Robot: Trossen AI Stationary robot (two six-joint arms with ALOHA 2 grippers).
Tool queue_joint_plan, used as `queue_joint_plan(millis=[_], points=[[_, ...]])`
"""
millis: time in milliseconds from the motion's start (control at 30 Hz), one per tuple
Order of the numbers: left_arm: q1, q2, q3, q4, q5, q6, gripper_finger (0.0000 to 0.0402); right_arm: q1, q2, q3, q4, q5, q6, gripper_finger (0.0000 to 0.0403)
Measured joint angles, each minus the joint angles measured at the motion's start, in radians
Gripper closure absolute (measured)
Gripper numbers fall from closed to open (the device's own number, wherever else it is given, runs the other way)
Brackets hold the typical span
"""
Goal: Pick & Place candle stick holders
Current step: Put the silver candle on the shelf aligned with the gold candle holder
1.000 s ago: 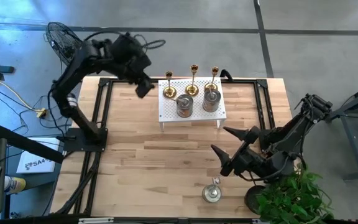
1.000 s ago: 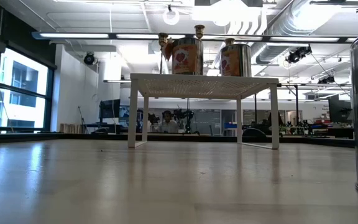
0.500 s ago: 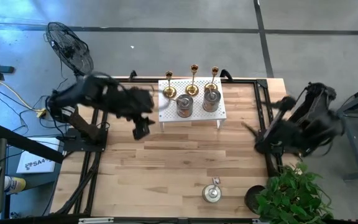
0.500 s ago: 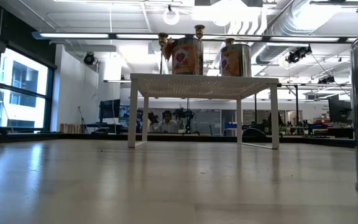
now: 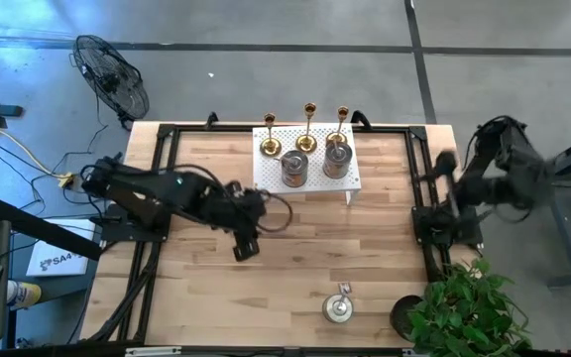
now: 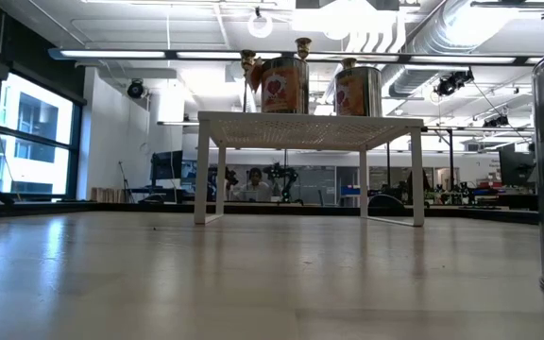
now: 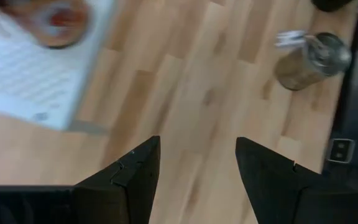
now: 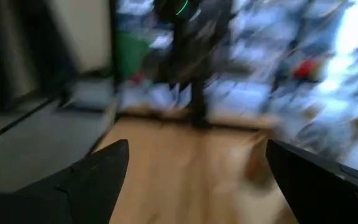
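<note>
Three gold candlesticks (image 5: 308, 127) and two silvery cylindrical holders (image 5: 315, 164) stand on the white perforated rack (image 5: 266, 178) at the table's far middle. They also show in the low view (image 6: 281, 83). A third cylindrical holder (image 5: 338, 307) stands on its base near the table's near edge; it also shows in the left wrist view (image 7: 312, 59). My left gripper (image 5: 244, 244) is open and empty over the table's middle, left of and nearer than the rack. My right gripper (image 8: 197, 174) is open and empty at the table's right edge.
A black frame (image 5: 162, 188) runs along the table's left, far and right sides. A potted plant (image 5: 464, 312) stands at the near right corner. Bare wood lies between the rack and the lone holder. A person shows far behind the table in the low view (image 6: 254, 179).
My left gripper has swung from beside the rack's far left corner toward the table's near edge and right, down to the middle of the table. My right gripper has drawn back from above the lone holder toward the table's right and far edge. The holders have stayed put.
</note>
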Motion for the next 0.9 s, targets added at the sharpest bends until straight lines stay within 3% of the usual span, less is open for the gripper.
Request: queue_joint_plan(millis=[67,133,300,500,767,900], points=[[-0.021,0.000,-0.057,0.080,0.016,0.000,0.0195,0.000,0.016,-0.058,-0.038,-0.024,0.102,0.0030],[-0.040,0.000,-0.107,0.154,0.018,-0.002,0.0195,0.000,0.035,-0.127,-0.023,-0.004,0.117,0.0030],[-0.089,0.002,-0.217,0.342,0.017,-0.021,0.0195,-0.033,0.070,-0.230,-0.007,-0.068,0.167,0.0030],[-0.135,0.005,-0.345,0.566,0.013,-0.021,0.0195,-0.135,0.124,-0.292,-0.013,-0.255,0.268,0.0030],[-0.153,0.005,-0.458,0.704,0.017,-0.058,0.0195,-0.313,0.382,-0.200,-0.015,-0.560,0.218,0.0030],[-0.153,0.005,-0.499,0.738,0.017,-0.072,0.0195,-0.341,0.557,-0.053,-0.102,-0.605,0.176,0.0030]])
